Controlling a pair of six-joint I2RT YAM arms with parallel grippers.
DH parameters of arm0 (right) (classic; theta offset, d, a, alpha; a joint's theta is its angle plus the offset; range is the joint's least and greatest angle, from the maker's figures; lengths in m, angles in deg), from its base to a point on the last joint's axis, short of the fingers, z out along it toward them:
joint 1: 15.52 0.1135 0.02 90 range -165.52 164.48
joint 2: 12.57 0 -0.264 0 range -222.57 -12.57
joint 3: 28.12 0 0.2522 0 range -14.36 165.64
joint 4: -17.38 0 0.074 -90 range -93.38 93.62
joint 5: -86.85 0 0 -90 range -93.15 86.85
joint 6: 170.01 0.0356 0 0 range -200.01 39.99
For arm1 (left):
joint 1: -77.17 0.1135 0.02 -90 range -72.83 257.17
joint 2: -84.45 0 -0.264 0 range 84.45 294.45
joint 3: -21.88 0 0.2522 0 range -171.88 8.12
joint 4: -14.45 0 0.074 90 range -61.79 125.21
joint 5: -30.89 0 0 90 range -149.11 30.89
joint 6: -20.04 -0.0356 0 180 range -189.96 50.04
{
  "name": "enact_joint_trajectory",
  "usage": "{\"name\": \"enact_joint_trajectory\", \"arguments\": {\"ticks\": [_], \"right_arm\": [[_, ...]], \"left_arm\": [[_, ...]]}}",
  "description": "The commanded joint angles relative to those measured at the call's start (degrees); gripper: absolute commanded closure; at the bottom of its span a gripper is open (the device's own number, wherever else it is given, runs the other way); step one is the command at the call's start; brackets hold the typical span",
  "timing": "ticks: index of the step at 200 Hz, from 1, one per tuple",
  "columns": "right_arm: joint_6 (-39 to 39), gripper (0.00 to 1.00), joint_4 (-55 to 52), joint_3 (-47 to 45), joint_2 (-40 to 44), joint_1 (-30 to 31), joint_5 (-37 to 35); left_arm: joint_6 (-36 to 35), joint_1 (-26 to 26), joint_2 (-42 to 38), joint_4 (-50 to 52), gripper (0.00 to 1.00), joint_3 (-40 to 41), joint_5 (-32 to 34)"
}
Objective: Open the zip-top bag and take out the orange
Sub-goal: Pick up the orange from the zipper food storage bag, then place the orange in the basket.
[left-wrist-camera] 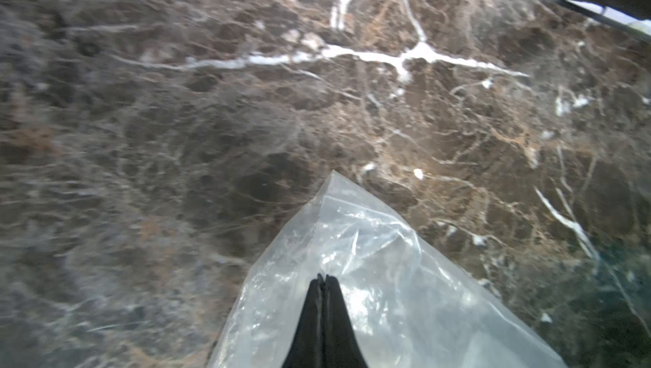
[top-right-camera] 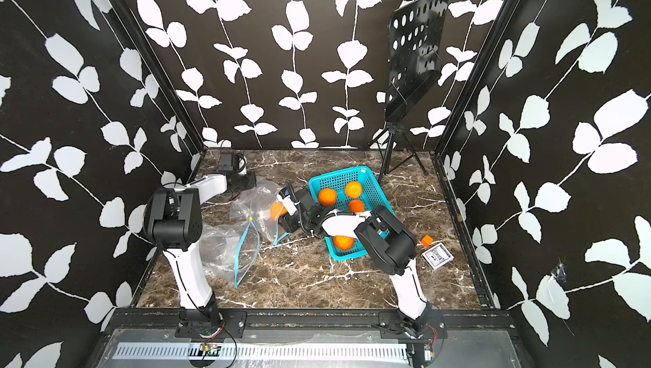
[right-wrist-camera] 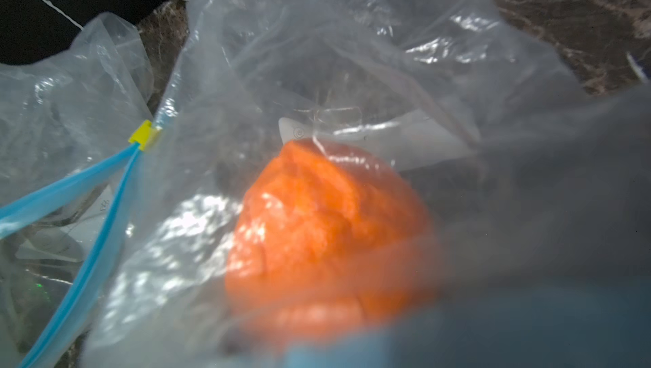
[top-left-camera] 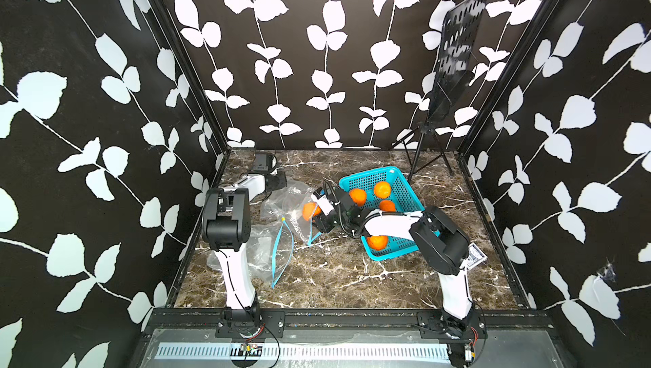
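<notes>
The orange (top-left-camera: 310, 210) lies inside the zip-top bag (top-left-camera: 281, 197), immediately ahead of the right gripper (top-left-camera: 316, 213) (the nearer arm). Whether its jaws grasp the fruit or merely flank it cannot be told. The left gripper (left-wrist-camera: 323, 280) is clenched on the bag's far corner, anchoring the film.

- Bag (top-left-camera: 281, 200): clear, crinkled zip-top plastic. It lies slack a little left of centre and runs from far left to near right. Its blue zip edge (top-left-camera: 311, 237) sits at the near right end, bent into a V.
- Orange (top-left-camera: 309, 211): round, bright and rough-skinned. It shows through the film at the bag's right end, just beyond the zip.
</notes>
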Motion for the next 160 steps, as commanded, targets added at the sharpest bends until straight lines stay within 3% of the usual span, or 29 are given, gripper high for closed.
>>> {"name": "enact_joint_trajectory", "arguments": {"ticks": [1, 60, 83, 121, 146, 160], "right_arm": [[-0.47, 0.58, 0.75, -1.66, 5.08, 0.56, -1.5], [-1.0, 0.59, -2.77, -5.11, 15.58, -0.23, -2.5], [-1.74, 0.6, -8.12, -5.76, 19.19, -1.11, -6.13], [0.33, 0.61, -16.39, -8.43, 25.87, -8.14, -8.03], [0.12, 0.6, -23.37, -8.65, 28.44, -13.06, -13.47], [0.17, 0.6, -25.66, -8.63, 28.66, -15.65, -15.61]], "left_arm": [[0.44, 2.0, -2.05, 0.68, 1.0, -1.14, 1.47], [0.29, 2.34, -3.15, -0.62, 1.0, 0.05, 1.26], [0.15, 2.32, -3.72, -0.49, 1.0, 0.22, 2.15], [0.71, 2.32, -4.46, -0.55, 1.0, 0.15, 1.99], [0.94, 2.35, -5.56, -1.19, 1.0, 0.85, 1.71], [0.9, 2.34, -6.44, -1.23, 0.88, 1.21, 2.33]]}}
